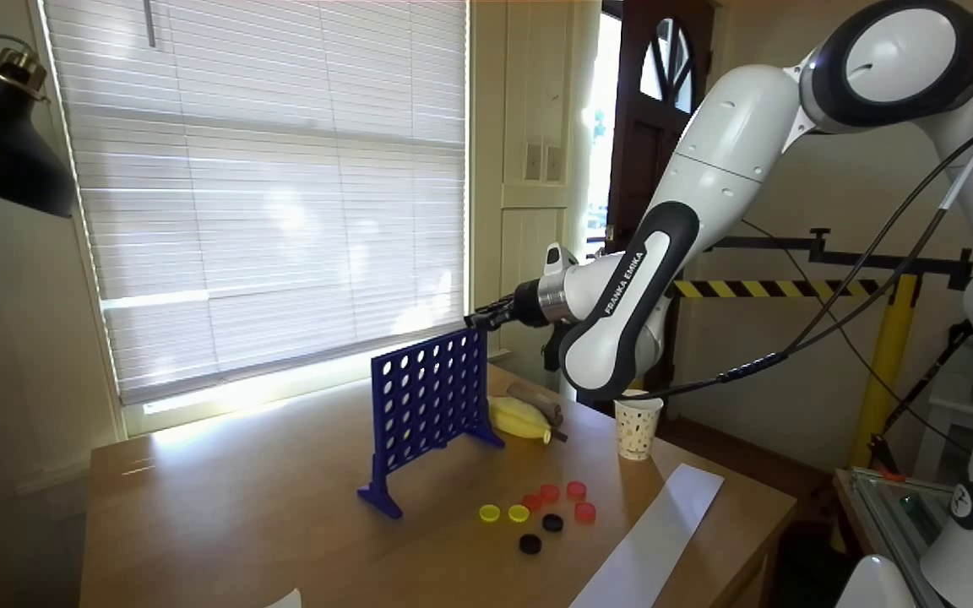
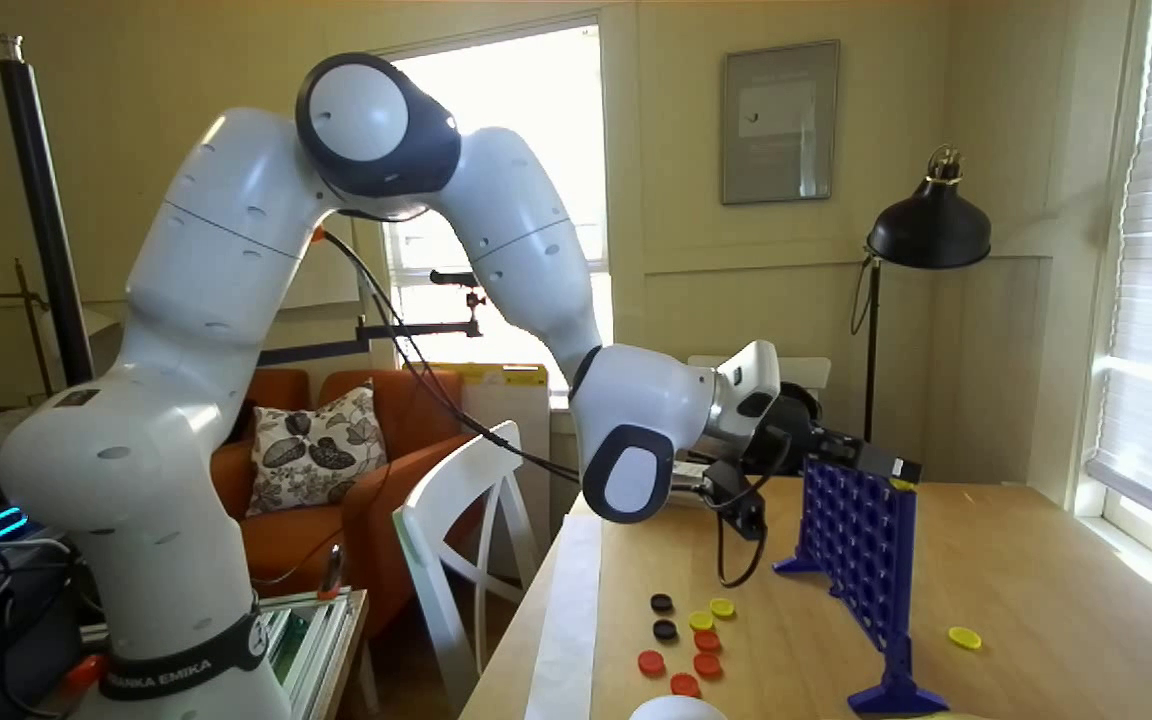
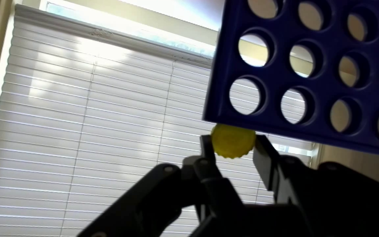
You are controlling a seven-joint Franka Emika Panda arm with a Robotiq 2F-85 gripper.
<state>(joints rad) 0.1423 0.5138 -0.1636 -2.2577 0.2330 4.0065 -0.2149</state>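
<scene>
Round-holed blue rack inside wooden table's edges. Gripper fingers slightly apart, pinching ridged yellow disc at rack's top corner.

There's a disc between the fingers, right at the top edge of the rack, by an end corner; in the slot or just above, I can't tell. The rack stands on the surface, blinds beyond it. Sweep across from the robot base, in an exterior view: strip, loose discs, rack, then a lone disc on the window side. Over by that same rack end, in an exterior view, lies a banana-shaped thing, with a cup to its right, near the strip.
</scene>
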